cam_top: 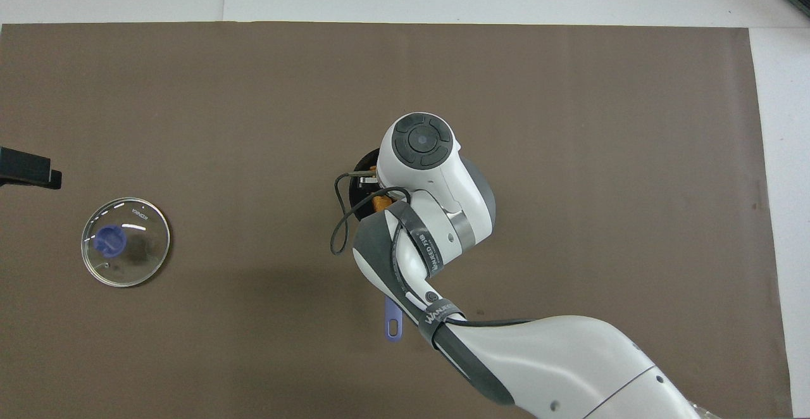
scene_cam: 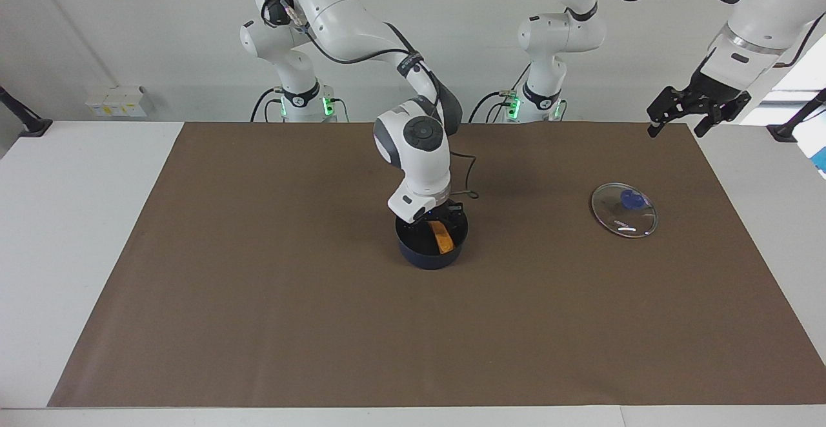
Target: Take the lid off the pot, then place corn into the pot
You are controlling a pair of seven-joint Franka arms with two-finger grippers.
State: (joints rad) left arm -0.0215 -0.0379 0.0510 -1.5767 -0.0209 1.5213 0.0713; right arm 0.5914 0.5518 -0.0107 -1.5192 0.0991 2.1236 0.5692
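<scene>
Your right gripper (scene_cam: 431, 215) sits low over the pot (scene_cam: 431, 253), just above its rim. Its fingertips are hidden under the wrist, so you cannot tell how wide the jaws stand. The corn (scene_cam: 442, 237) lies tilted inside the pot, against the black interior, clear of the fingers as far as you can see. In the overhead view only a sliver of orange corn (cam_top: 380, 203) shows beside the arm, and the pot's blue handle (cam_top: 393, 323) points toward the robots.

Your left gripper (scene_cam: 677, 114) hangs high in the air over the left arm's end of the brown mat (scene_cam: 258, 317), jaws spread apart and empty. This arm waits.

The lid (scene_cam: 623, 209) rests flat on the mat, blue knob up, well apart from the pot, toward the left arm's end of the table. Nothing touches it.
</scene>
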